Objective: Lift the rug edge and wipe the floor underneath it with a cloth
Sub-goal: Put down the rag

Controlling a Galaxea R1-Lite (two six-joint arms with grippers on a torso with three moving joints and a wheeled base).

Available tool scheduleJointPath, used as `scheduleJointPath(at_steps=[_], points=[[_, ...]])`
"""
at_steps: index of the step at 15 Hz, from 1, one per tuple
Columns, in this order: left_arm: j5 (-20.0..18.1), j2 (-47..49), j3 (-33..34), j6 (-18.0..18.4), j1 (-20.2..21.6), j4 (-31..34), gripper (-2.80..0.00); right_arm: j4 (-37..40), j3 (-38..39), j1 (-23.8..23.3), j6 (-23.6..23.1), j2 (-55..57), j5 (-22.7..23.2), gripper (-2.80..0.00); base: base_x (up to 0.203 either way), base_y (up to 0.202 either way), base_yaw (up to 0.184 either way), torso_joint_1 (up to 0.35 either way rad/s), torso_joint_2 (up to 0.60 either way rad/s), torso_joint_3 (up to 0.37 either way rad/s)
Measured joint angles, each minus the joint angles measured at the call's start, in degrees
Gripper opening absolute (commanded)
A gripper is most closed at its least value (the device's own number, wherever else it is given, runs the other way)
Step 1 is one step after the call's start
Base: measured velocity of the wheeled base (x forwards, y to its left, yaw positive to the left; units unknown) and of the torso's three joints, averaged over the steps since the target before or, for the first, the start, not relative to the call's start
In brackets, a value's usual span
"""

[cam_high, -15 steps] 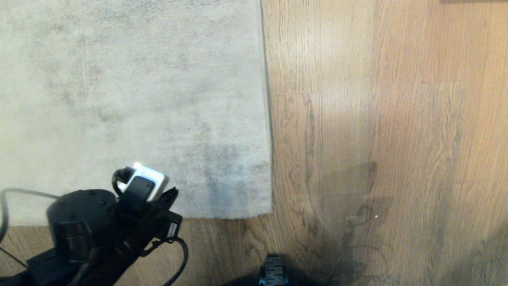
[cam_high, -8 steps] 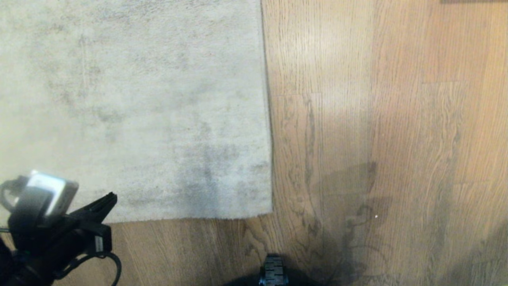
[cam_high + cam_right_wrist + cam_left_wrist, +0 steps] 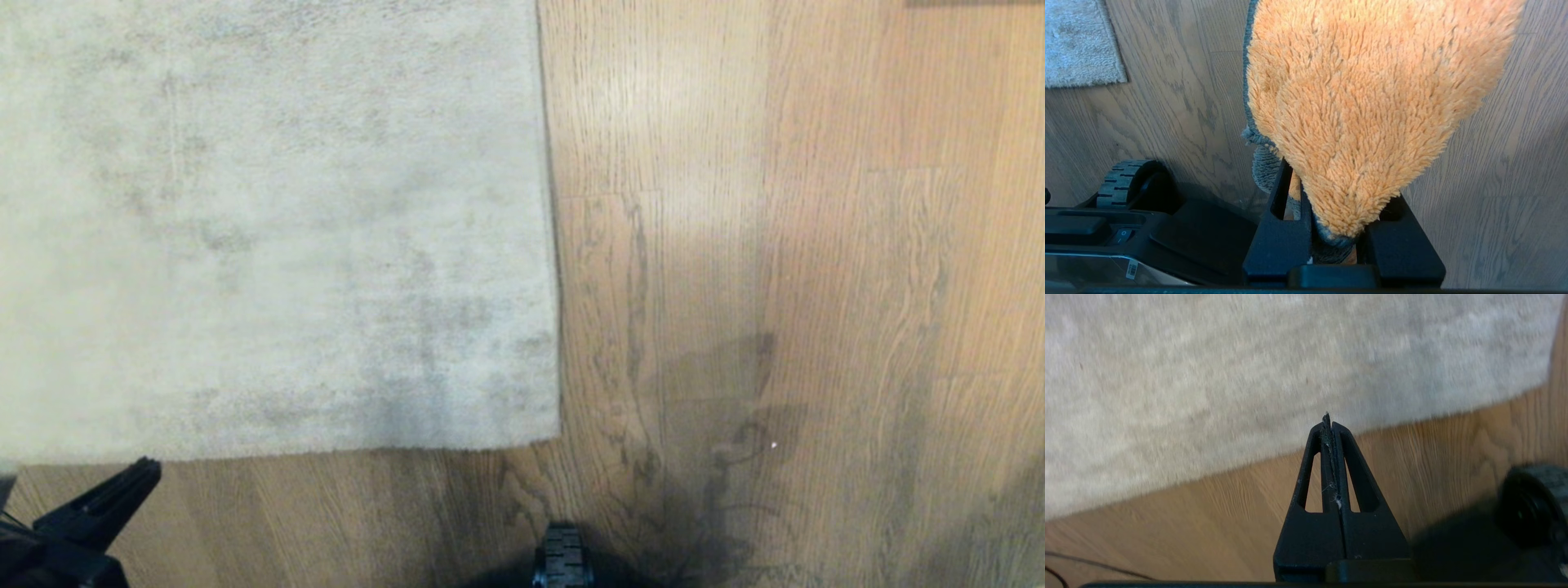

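The grey-beige rug (image 3: 269, 229) lies flat on the brown wood floor (image 3: 775, 245), and its near corner (image 3: 558, 439) and near rug edge (image 3: 326, 452) rest on the planks. My left gripper (image 3: 147, 469) sits at the bottom left over bare floor just short of that edge, shut with nothing in it; in the left wrist view its tip (image 3: 1327, 418) points at the rug edge (image 3: 1274, 451). My right gripper (image 3: 1327, 192), out of the head view, is shut on the orange cloth (image 3: 1363, 102) with its dark grey rim, which hangs above the floor (image 3: 1506, 183).
A black wheel (image 3: 563, 557) of my base shows at the bottom middle, seen also as a wheel (image 3: 1128, 181) beside the base housing (image 3: 1167, 241) in the right wrist view. Thin cables (image 3: 1094, 567) lie near the left arm. The rug corner (image 3: 1081, 49) shows close by.
My left arm has swung back and to the left, from over the rug's near part to the bottom left corner. The rug has not moved.
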Motion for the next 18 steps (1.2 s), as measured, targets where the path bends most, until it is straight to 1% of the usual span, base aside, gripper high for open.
scheduleJointPath(at_steps=[5,14,18], points=[[-0.36,-10.54,1.64,0.00,0.69,7.27,-2.80,-0.02,0.00,0.00,-0.01,0.00,-0.02,-2.80,0.000,0.000,0.000,0.000,0.00,0.000],[-0.37,-29.86,1.72,0.42,0.99,25.46,-2.80,-0.02,0.00,0.00,-0.01,0.00,0.00,-2.80,0.000,0.000,0.000,0.000,0.00,0.000],[-0.30,-36.57,1.72,0.20,2.72,31.07,-2.80,0.00,0.00,0.00,-0.01,0.00,0.00,-2.80,0.000,0.000,0.000,0.000,0.00,0.000]])
